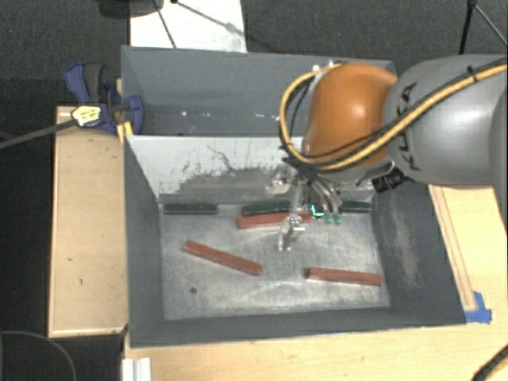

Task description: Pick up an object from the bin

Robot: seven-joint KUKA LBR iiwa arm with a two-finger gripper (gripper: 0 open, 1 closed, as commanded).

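Observation:
My gripper (290, 230) hangs below the orange wrist cover, over the back middle of the bin floor. Directly under its fingertips lies a reddish-brown bar (262, 221), with a dark green bar (266, 209) just behind it along the back wall. The fingertips stand close together just above or on the reddish-brown bar's right end, and nothing is seen between them.
A second reddish-brown bar (222, 258) lies slanted at the front left of the floor. A third (344, 275) rests at the front right. Another dark green bar (189, 208) lies against the back wall at the left. The arm covers the bin's back right corner.

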